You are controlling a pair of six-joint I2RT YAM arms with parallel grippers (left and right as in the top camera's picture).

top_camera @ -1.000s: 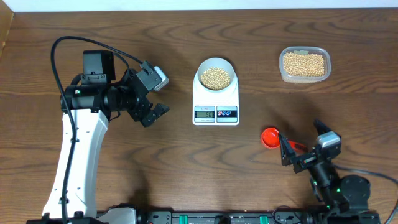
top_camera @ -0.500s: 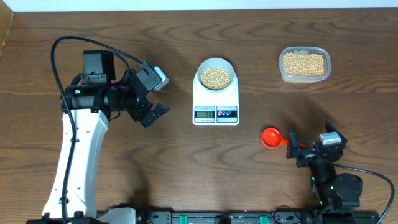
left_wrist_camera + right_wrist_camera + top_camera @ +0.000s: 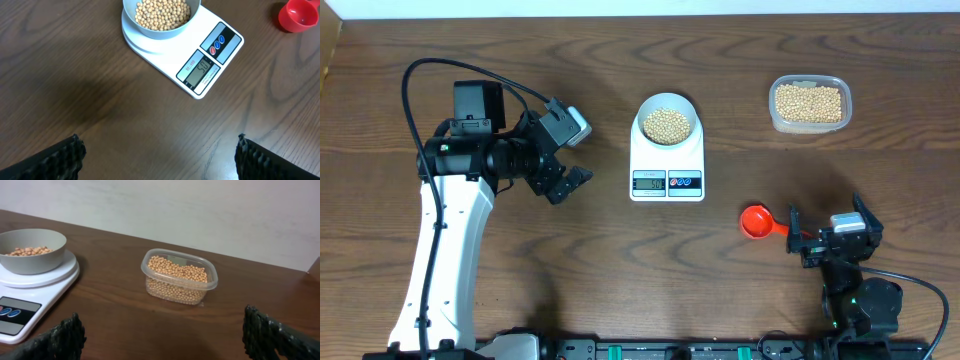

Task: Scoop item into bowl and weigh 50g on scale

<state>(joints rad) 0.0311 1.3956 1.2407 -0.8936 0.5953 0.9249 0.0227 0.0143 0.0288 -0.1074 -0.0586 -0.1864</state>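
Many round beige beans (image 3: 162,12) fill the pale, perhaps bluish, bowl (image 3: 160,34).

Beans (image 3: 666,124) are beige, bowl (image 3: 160,34) pale, scale (image 3: 667,160) white, scoop (image 3: 754,221) red, table (image 3: 620,260) brown woodgrain.

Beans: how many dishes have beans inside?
2. One is the bowl sitting on the scale in the middle of the table. The other is the clear plastic tub at the back right. The red scoop looks empty.
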